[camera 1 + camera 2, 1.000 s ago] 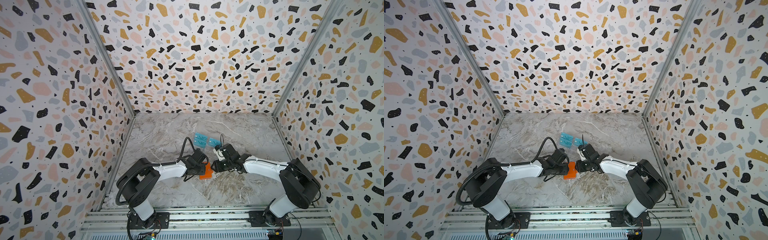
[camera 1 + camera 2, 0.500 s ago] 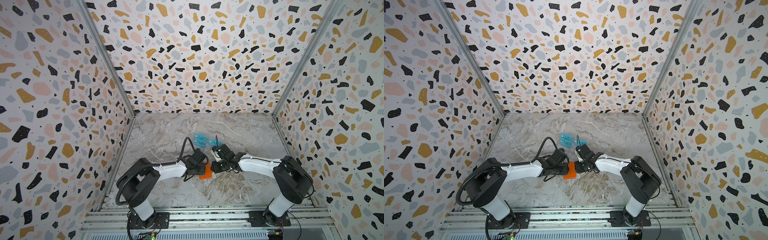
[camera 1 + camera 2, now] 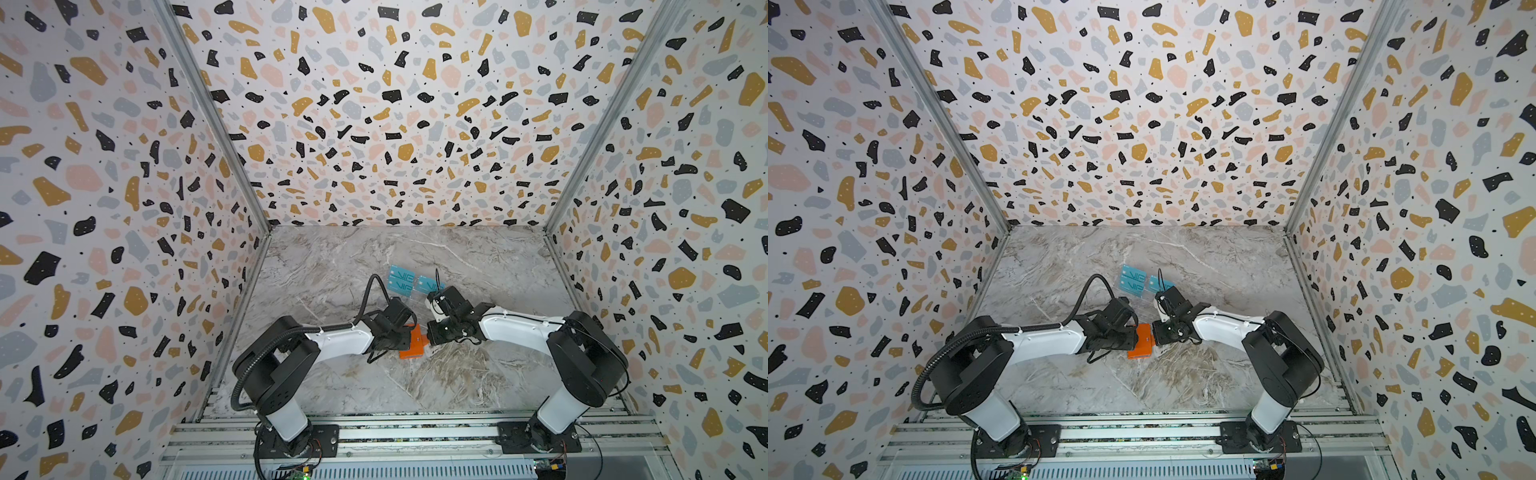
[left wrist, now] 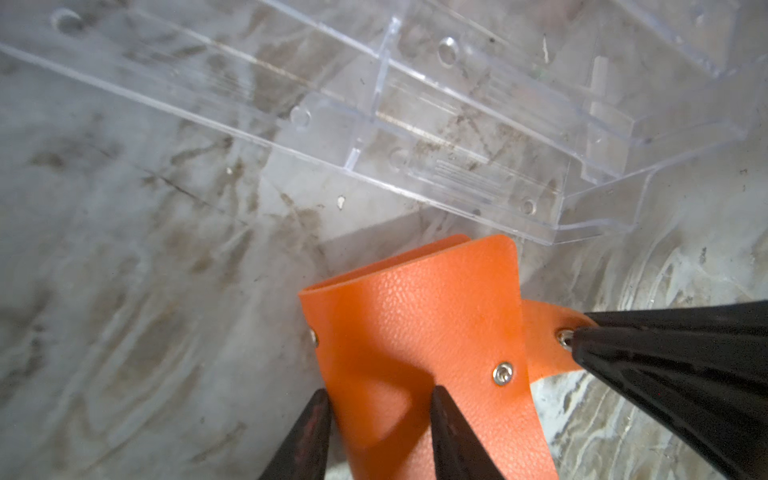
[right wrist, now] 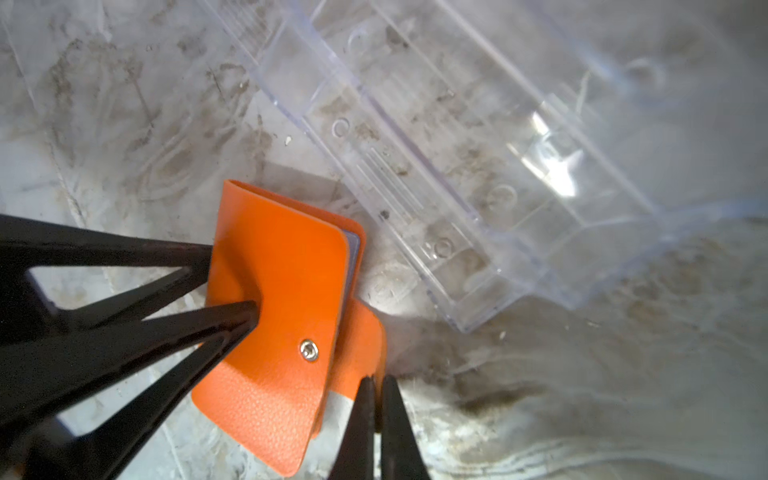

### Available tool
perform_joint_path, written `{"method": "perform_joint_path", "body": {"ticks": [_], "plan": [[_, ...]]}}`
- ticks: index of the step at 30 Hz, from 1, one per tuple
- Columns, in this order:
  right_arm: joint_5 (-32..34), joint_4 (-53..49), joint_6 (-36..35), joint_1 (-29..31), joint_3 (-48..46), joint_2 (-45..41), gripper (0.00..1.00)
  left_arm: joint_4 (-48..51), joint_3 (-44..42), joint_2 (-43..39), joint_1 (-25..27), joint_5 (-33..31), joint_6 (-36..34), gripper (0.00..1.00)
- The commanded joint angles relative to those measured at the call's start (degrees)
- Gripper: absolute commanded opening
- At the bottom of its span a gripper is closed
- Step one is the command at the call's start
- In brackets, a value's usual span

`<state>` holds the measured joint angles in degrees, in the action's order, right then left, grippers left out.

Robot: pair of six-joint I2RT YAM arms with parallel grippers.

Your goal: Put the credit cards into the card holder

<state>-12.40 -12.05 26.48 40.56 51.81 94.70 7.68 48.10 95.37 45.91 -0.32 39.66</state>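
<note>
The right claw [image 5: 377, 384] is pinched tight on the snap tab [image 5: 361, 345] of the card holder [image 5: 282, 270], its two tips almost meeting over the orange flap. Across the holder from it, the left claw [image 4: 380, 390] grips the opposite, folded side. One of its tips presses on the cover and the other sits at the fold edge, with the leather between the partly spread jaws.

Between the two claws the holder sits low over the counter [image 3: 457, 374]. I cannot tell whether it rests there or is raised a little. The tab is unsnapped: the stud [image 5: 308, 351] on the cover is bare, and the tab sticks out sideways toward the right claw. The covers lie folded together, with only a sliver of the bluish sleeves [image 5: 353, 245] showing at the edge away from the left claw.

Just past the holder, beyond both claws, stands the clear acrylic stand [image 5: 457, 166]. In both top views the teal credit cards [image 3: 401, 280] sit in it, farther out than the holder and in neither claw. At least three faces show; any others cannot be made out.

As I judge it, the task is near its start. The snap is undone and both claws have a hold suited to opening the holder. It has not been spread open, no card has been picked up, and no card shows in a sleeve. All the loading is left to do.
</note>
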Motion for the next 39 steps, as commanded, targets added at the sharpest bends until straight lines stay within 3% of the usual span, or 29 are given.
{"method": "perform_joint_path", "body": {"ticks": [1,7,15,39], "plan": [[-2.8,0.2,-0.7,-0.9,-0.5,-2.3,0.06,4.0,-1.9,0.4,0.0,0.4,0.0,0.42],[-9.8,4.6,0.3,-3.2,-3.0,-3.0,0.0,4.0,-1.8,0.4,0.0,0.4,0.1,0.42],[-17.6,9.2,-0.6,-3.9,-4.1,-3.1,0.0,4.1,-1.3,0.9,0.0,0.7,0.0,0.42],[-18.3,5.1,-6.9,-2.4,1.8,3.3,0.0,3.5,-1.4,1.0,0.0,1.6,0.0,0.42]]}}
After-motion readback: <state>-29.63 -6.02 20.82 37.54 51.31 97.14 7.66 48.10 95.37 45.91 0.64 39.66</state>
